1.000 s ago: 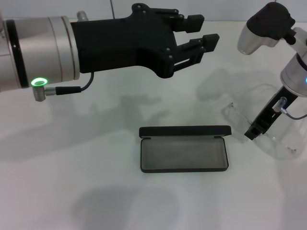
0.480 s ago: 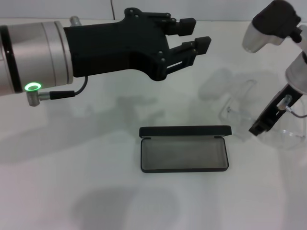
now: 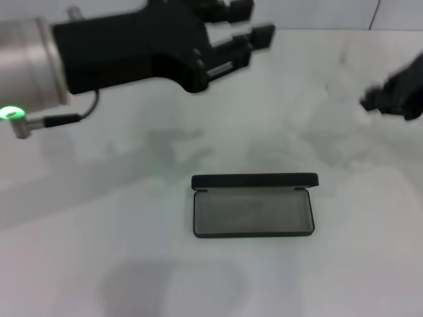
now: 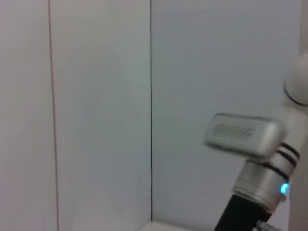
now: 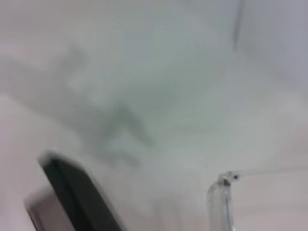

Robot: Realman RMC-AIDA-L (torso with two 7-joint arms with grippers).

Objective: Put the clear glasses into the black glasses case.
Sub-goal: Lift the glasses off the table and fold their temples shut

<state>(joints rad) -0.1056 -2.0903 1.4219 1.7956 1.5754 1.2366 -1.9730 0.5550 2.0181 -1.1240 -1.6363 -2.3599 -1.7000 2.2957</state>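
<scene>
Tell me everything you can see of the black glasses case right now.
The black glasses case lies open and flat on the white table, in front of the robot near the middle. It is rectangular with rounded corners and looks rigid; its lid stands up along the far edge. The grey lined tray faces up with nothing in it. Neither gripper touches it, and the glasses are not in it.

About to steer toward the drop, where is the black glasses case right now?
In the head view the black glasses case lies open on the white table, centre front, between the two arms.
</scene>
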